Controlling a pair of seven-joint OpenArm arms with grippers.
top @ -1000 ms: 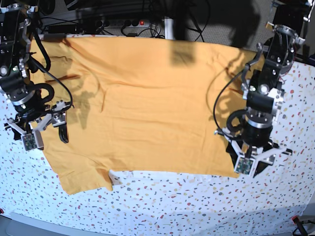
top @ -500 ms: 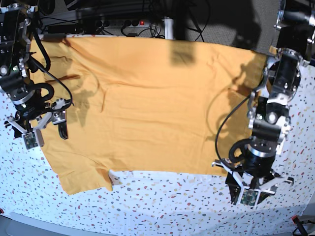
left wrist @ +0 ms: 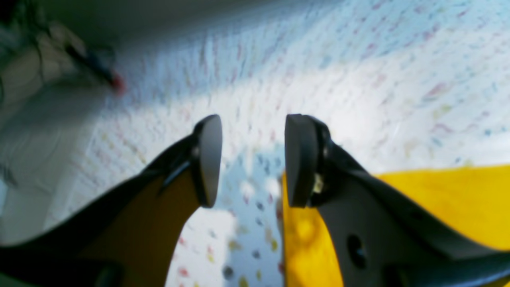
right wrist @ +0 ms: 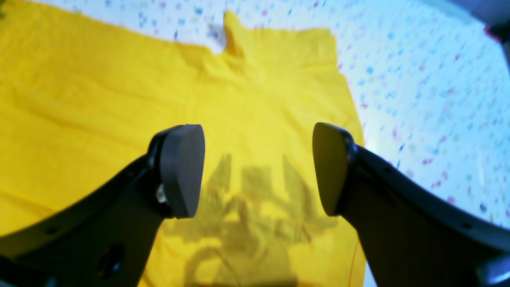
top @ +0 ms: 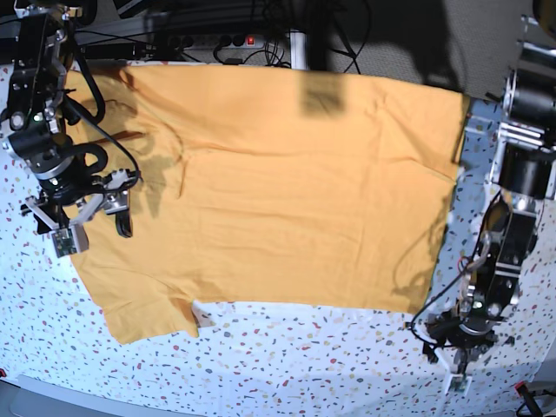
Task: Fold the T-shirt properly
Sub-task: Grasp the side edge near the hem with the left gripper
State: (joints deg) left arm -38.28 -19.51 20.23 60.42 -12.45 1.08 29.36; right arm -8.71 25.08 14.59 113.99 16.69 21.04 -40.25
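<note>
The mustard-yellow T-shirt [top: 278, 182] lies spread flat on the speckled table [top: 304, 356], with one short sleeve [top: 143, 317] at the front left. My right gripper [top: 87, 228] hovers over the shirt's left side. In the right wrist view that gripper [right wrist: 259, 167] is open, with nothing between its fingers, and the shirt [right wrist: 99, 99] and its sleeve [right wrist: 279, 52] lie under and ahead of it. My left gripper [top: 453, 354] hangs over bare table just off the shirt's front right corner. It is open [left wrist: 253, 159], with yellow cloth [left wrist: 438, 199] beside its right finger.
A power strip [top: 217, 41] and cables run along the back edge behind the shirt. A black, red-tipped object [top: 524, 389] lies at the front right corner. The table's front edge [top: 174, 401] runs close below the sleeve.
My left arm has swung toward the front of the table, leaving the shirt's right edge for the bare table at its front right corner. The right gripper has shifted slightly back and inward.
</note>
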